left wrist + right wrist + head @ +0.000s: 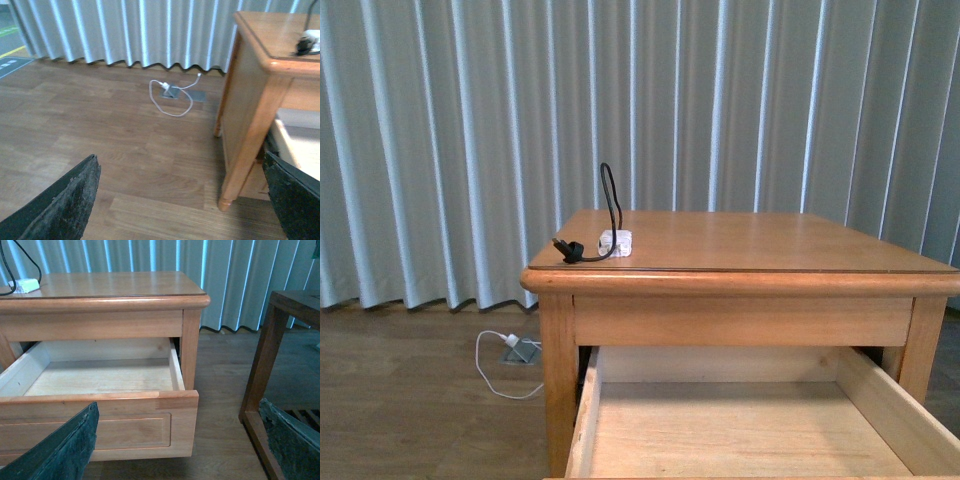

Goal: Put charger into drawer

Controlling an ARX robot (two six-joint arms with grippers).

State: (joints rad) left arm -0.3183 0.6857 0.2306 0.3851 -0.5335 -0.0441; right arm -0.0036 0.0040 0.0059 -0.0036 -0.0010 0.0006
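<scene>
Fingers on both tools are standing wide apart; our left tool (179, 159) and our right tool (178, 405) are each gripping nothing. The charger (615, 242) is sitting on the tabletop (770, 240), well apart from both tools and higher than them, near the front corner on the left tool's side. Its white block is lying flat, and its thin black cable is looping up and coming back down to a black plug just beside the block. The drawer (880, 405) is standing pulled out below the tabletop, directly ahead of our right tool and close to it, with its pale inside showing. We are holding our left tool low over the wooden floor (100, 125), off to the side of the table's leg. Beyond that tool a white cable (172, 100) is lying curled on the floor near the curtain (770, 100). A second wooden table (295, 305) is standing on our right tool's outer side.
</scene>
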